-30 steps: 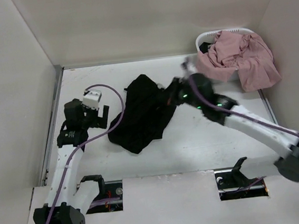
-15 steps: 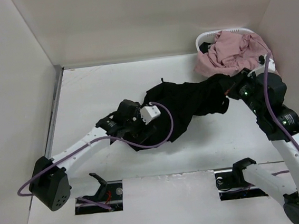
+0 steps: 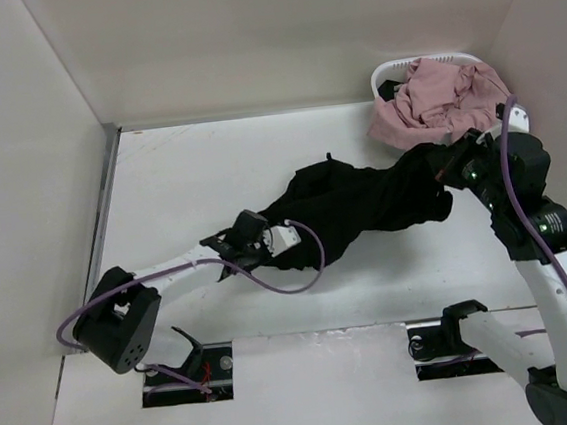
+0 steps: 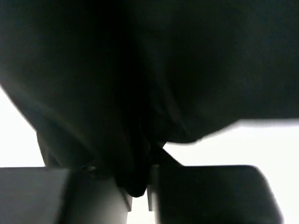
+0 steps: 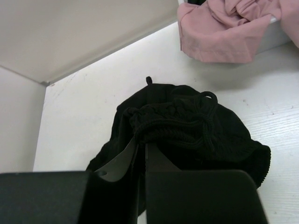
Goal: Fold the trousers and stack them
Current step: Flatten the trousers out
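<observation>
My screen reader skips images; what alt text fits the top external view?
Black trousers stretch across a white table, pinched at one end by the left end effector and at the other by the right end effector. A pink garment overflows a basket at the far right.

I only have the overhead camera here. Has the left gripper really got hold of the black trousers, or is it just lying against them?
Observer: Its wrist camera shows the left gripper closed on a bunched fold of the trousers, with cloth squeezed between the jaws.
Operator: Which part does the right one hold?
Observer: The right gripper is shut on the cloth right by the ribbed waistband.
Operator: Can you see the drawstring?
Observer: Yes, the drawstring lies looped on top of the waistband, away from the jaws.
</observation>
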`<action>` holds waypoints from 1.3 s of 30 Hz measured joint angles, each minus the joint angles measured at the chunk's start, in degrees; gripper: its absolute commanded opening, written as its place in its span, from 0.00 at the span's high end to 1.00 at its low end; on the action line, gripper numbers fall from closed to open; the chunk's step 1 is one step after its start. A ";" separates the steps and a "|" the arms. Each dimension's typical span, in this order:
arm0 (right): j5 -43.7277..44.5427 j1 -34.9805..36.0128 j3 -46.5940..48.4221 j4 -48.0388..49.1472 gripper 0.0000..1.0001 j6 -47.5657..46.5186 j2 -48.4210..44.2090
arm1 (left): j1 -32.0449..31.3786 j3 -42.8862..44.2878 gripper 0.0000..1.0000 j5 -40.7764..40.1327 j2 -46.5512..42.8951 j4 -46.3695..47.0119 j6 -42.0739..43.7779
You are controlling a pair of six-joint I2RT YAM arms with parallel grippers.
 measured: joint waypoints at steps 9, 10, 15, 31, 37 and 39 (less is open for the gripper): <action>-6.56 -0.57 10.23 2.99 0.97 -1.36 12.76 | 29.51 16.55 1.00 -1.14 -8.55 -3.10 5.16; -7.41 -0.66 12.81 3.54 0.97 -1.53 14.71 | 32.57 20.68 1.00 -0.59 -9.29 -3.48 6.03; -10.10 -0.70 23.47 7.69 0.96 -2.32 20.15 | 42.66 38.93 1.00 3.30 -10.16 -5.90 9.46; -12.09 -0.74 -2.14 7.76 0.96 -2.29 7.32 | 53.83 40.09 0.23 12.48 -1.07 -24.39 18.21; -10.25 -2.67 -7.34 4.81 0.94 -2.29 5.51 | 57.61 40.17 0.22 12.31 4.11 -26.36 16.63; -10.05 -3.82 -8.98 4.74 0.94 -2.27 2.73 | 59.87 39.95 0.23 11.65 4.07 -26.45 16.85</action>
